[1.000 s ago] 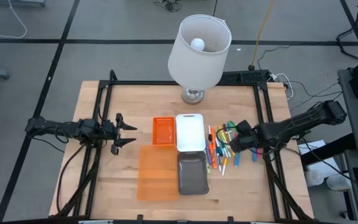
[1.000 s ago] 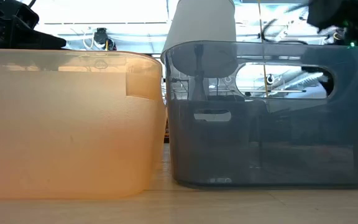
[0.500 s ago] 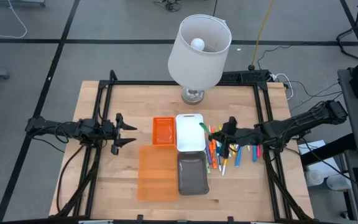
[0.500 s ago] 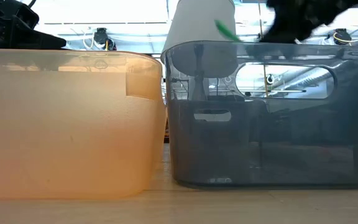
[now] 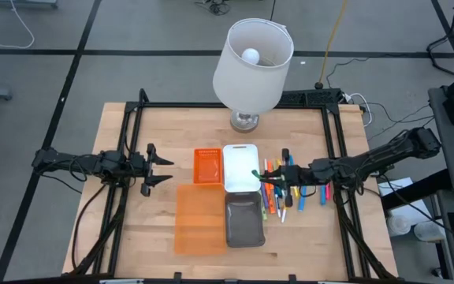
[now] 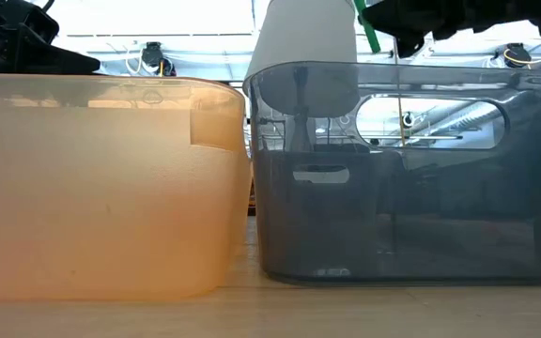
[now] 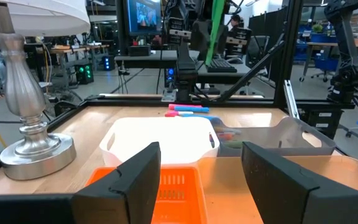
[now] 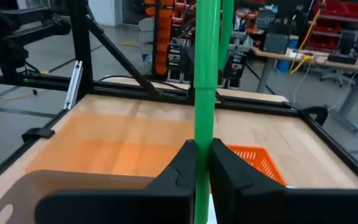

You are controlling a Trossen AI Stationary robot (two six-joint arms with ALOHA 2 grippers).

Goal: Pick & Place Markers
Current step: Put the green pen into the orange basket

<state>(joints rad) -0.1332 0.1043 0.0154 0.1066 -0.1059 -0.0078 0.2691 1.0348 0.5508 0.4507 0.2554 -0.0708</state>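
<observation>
Green marker (image 8: 204,93) clamped between right gripper (image 5: 265,175) fingers over white tray (image 5: 239,154) edge, other markers (image 5: 290,189) lying beside on table (image 5: 148,237), left gripper (image 5: 164,167) fingers apart near orange tray (image 5: 206,166).

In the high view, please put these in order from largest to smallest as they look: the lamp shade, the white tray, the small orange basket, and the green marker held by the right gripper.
1. Lamp shade, though it stands nearer the camera, so its real size is unsure.
2. White tray.
3. Small orange basket.
4. Green marker, gripped by the shut right gripper at the white tray's edge.
</observation>
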